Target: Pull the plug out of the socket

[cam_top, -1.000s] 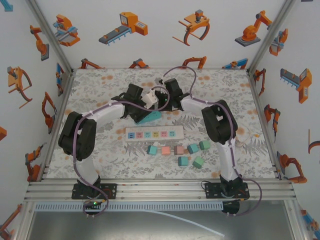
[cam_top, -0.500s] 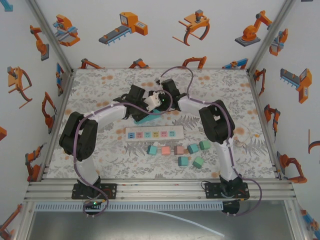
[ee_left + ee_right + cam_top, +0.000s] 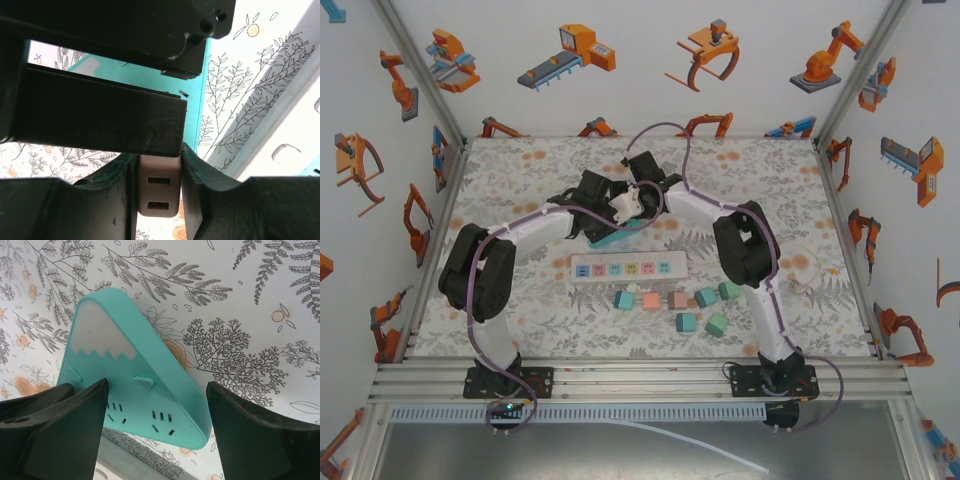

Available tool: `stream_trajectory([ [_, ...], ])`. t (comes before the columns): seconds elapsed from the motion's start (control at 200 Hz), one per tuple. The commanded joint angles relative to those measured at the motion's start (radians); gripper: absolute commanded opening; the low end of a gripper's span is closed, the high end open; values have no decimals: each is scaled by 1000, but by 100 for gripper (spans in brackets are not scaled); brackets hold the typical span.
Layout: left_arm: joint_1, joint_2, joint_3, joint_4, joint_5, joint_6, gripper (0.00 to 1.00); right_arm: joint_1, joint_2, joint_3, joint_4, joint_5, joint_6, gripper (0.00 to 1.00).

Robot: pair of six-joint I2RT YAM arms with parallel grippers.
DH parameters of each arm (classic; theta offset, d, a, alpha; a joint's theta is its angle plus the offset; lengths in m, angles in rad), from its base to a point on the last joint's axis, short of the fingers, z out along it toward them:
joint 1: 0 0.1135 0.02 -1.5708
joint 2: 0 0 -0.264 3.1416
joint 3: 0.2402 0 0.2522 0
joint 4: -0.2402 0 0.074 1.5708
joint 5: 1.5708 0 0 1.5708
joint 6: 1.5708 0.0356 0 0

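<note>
Now grips the pale plug [image 3: 159,187], apparently still seated in the teal socket [image 3: 145,365] at the far middle, with the left gripper [image 3: 157,210] newly clenched, and straddles that socket with the narrowed right gripper [image 3: 156,390], hold unclear, so seems ready for pulling.

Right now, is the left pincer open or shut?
Shut on the pale plug: in the left wrist view, the fingers of the left pincer press against both its sides.
</note>
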Motion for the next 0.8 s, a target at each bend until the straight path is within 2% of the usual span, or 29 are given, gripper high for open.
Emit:
stream_trajectory([
  [0.0, -12, -21, -27, -44, -39, 27, 30, 33, 91, -2, -198, 223, -104, 69],
  [0.31, 19, -74, -7, -58, 131, -85, 29, 71, 137, 58, -274, 318, -158, 69],
  [0.421, 34, -76, -4, -54, 156, -111, 23, 72, 138, 68, -275, 304, -145, 69],
  [0.576, 23, -74, -10, -53, 99, -77, 23, 74, 147, 85, -288, 323, -138, 69],
  [0.721, 0, -73, -30, -26, -10, -29, 17, 86, 158, 86, -295, 355, -153, 69],
  [0.796, -1, -83, -41, 0, -2, -56, 16, 98, 163, 90, -300, 375, -175, 69],
])
